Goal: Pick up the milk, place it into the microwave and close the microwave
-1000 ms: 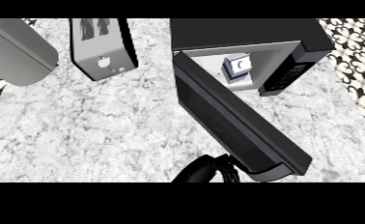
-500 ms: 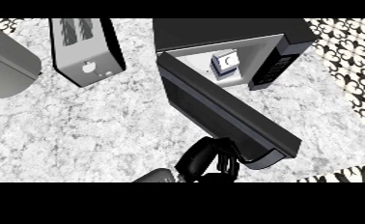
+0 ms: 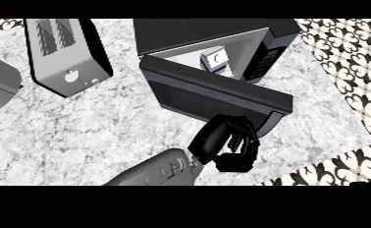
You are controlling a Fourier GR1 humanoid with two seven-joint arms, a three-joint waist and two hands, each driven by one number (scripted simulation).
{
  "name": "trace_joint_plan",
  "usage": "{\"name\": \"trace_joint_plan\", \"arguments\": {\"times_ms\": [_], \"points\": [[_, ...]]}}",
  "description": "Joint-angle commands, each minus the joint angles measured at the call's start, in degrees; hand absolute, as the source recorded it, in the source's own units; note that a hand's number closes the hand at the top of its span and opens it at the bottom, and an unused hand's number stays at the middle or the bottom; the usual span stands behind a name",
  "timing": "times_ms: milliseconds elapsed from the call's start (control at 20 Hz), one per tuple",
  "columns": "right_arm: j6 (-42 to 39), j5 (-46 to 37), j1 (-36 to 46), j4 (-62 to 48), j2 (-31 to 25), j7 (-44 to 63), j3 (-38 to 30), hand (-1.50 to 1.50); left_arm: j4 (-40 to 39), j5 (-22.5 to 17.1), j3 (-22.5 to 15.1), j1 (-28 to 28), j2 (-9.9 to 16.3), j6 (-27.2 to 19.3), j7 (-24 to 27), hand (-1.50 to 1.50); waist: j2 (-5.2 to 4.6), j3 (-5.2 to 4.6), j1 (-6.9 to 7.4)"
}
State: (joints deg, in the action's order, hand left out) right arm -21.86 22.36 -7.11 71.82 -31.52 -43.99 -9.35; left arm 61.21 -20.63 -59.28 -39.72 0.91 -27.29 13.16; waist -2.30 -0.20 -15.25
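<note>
Milk [image 3: 216,59] sits inside the microwave [image 3: 217,33] already, so only the door [image 3: 210,94] is left to shut, w/ left hand [image 3: 230,141] curled, holding nothing, touching the door's outer edge.

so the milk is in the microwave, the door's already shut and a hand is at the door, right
Not quite: the door is not shut. The head view shows it swung partway open, with the milk visible inside the microwave. The left hand is at the door's outer edge.
</note>
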Motion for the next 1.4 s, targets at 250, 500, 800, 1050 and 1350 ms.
{"name": "trace_joint_plan", "arguments": {"times_ms": [250,500,800,1050,1350], "points": [[-4.81,2.54,3.51,2.8,-1.51,0.58,1.61,-1.5,-3.23,-5.46,3.17,-9.85,-0.86,-2.38,-0.47,1.5,-1.29,0.26,-3.84],[-6.56,5.07,5.62,3.94,-3.01,2.48,1.59,-1.5,-5.91,-7.82,4.5,-14.15,-0.85,-3.16,-1.24,1.5,-1.78,0.37,-5.49],[-8.74,6.45,7.88,5.63,-4.3,4.37,3.07,-1.5,-8.54,-10.19,5.75,-18.21,-0.83,-4.58,-1.6,1.5,-2.43,0.48,-7.04],[-11.21,8.11,8.95,6.72,-4.73,6.1,4.84,-1.5,-10.69,-12.05,6.09,-20.69,-0.84,-5.14,-1.4,1.5,-3.01,0.66,-7.85],[-13.33,8.06,11.25,10.38,-7.73,8.92,6.6,-1.5,-13.17,-14.03,6.58,-23.59,-0.84,-5.97,-1.81,1.5,-2.98,0.51,-9.65]]}}
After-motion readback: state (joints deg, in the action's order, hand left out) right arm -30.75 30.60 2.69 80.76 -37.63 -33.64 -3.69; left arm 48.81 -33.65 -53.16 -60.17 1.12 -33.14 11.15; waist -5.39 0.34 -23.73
